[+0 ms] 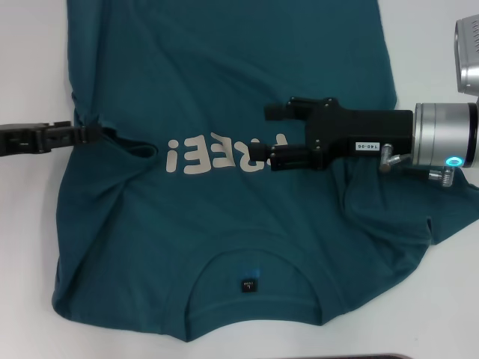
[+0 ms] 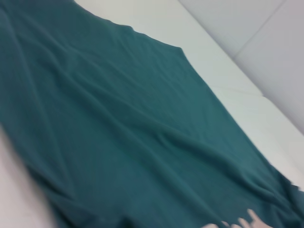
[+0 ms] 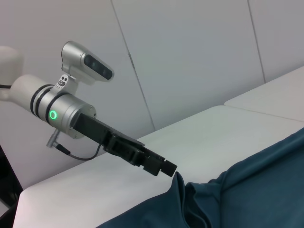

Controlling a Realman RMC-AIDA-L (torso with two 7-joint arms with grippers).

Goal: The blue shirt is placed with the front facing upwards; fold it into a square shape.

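Observation:
The blue shirt (image 1: 224, 217) lies spread face up on the white table (image 1: 30, 224), collar (image 1: 251, 288) nearest me, cream "FREE!" letters (image 1: 194, 155) across the chest. My left gripper (image 1: 91, 133) is open at the shirt's left edge, where the cloth bunches into a small ridge. In the right wrist view the left gripper (image 3: 167, 168) is beside a raised peak of the shirt (image 3: 190, 199). My right gripper (image 1: 274, 134) hovers open over the chest, hiding part of the letters, with nothing between its fingers. The left wrist view shows the shirt (image 2: 118, 133) as wrinkled cloth.
White table (image 2: 199, 42) extends past the shirt's hem and on both sides. The right arm's silver wrist and camera housing (image 1: 465, 52) stand at the right edge. A dark strip (image 1: 374, 357) runs along the near edge. Grey wall panels (image 3: 190, 57) stand behind the table.

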